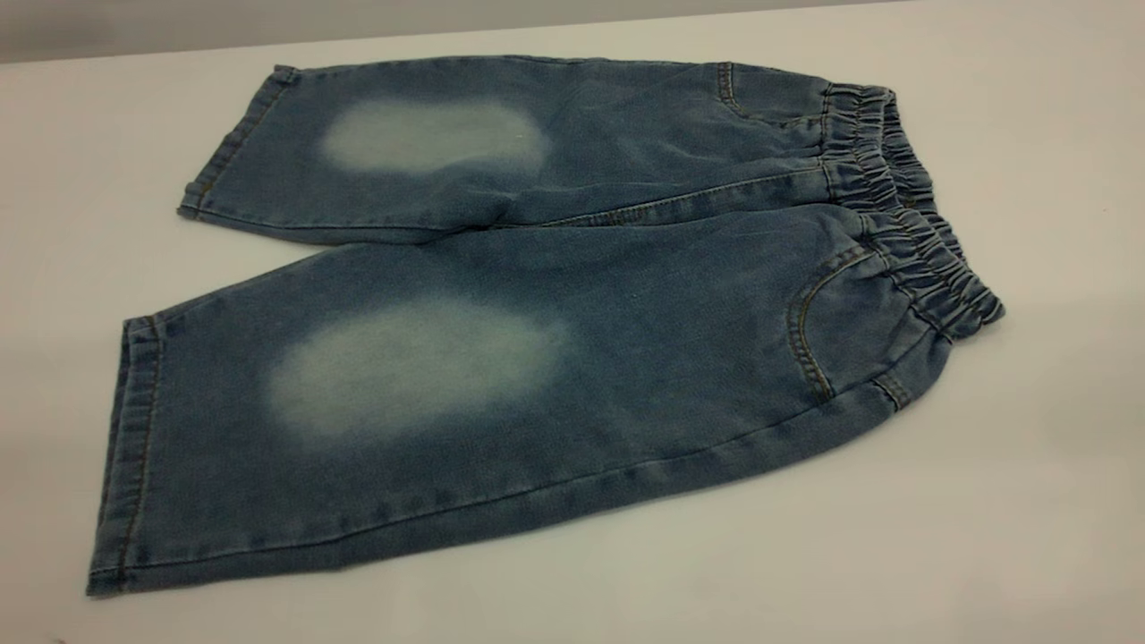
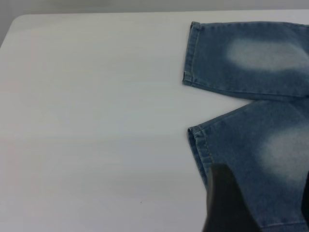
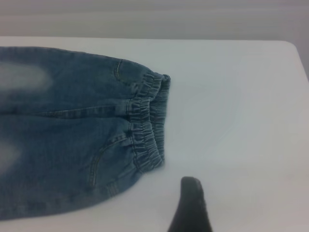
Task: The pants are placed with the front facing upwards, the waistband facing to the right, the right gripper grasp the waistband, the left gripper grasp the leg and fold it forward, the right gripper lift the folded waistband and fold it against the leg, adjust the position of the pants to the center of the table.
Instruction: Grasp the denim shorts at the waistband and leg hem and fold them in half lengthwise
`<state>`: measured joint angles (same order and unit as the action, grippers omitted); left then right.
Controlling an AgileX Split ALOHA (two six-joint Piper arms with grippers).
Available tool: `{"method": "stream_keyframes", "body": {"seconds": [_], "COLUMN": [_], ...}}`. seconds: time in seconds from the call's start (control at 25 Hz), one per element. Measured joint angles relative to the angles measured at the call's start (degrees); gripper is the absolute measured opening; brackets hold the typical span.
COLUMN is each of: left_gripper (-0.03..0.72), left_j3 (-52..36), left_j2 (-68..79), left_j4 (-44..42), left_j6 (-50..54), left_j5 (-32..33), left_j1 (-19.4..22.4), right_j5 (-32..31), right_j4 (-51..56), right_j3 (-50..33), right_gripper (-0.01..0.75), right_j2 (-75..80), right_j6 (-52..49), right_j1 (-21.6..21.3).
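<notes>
The pants [image 1: 537,313] are laid flat, unfolded; no grasp is made yet. The waistband [image 3: 147,121] must next be gripped. Neither gripper's opening can be told.

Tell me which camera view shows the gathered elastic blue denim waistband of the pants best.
The exterior view: the gathered elastic blue denim waistband shows along its full length, ruffles clear. The right wrist view shows it whole too, but farther off. The left wrist view shows only the leg hems, not the waistband.
</notes>
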<state>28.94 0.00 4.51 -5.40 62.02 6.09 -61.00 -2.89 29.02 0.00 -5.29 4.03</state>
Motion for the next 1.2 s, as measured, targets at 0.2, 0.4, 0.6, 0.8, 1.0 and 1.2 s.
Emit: {"method": "stream_keyframes", "body": {"seconds": [0.2, 0.4, 0.6, 0.8, 1.0, 1.2], "left_gripper": [0.362, 0.362, 0.362, 0.362, 0.362, 0.362], "left_j3": [1.2, 5.6, 10.7, 12.5, 12.5, 12.5], "left_j2": [1.3, 8.2, 20.1, 32.5, 44.1, 53.8], "left_j4": [0.2, 0.4, 0.4, 0.4, 0.5, 4.9], "left_j6": [0.1, 0.3, 0.1, -0.5, -2.7, -7.4], "left_j5": [-1.4, -4.8, -9.1, -13.2, -18.7, -22.9], "left_j1": [0.0, 0.0, 0.0, 0.0, 0.0, 0.0], "right_j5": [0.4, 4.6, 9.3, 14.6, 22.1, 26.5], "right_j4": [0.5, 5.6, 10.8, 16.1, 19.1, 21.9], "right_j3": [0.4, 2.6, 4.7, 5.8, 5.8, 5.8], "right_gripper": [0.479, 0.479, 0.479, 0.479, 0.479, 0.479], "right_j2": [0.0, 4.8, 15.8, 28.7, 40.1, 48.2], "right_j6": [1.3, 2.8, 7.9, 11.9, 12.0, 12.0], "right_j1": [0.0, 0.0, 0.0, 0.0, 0.0, 0.0]}}
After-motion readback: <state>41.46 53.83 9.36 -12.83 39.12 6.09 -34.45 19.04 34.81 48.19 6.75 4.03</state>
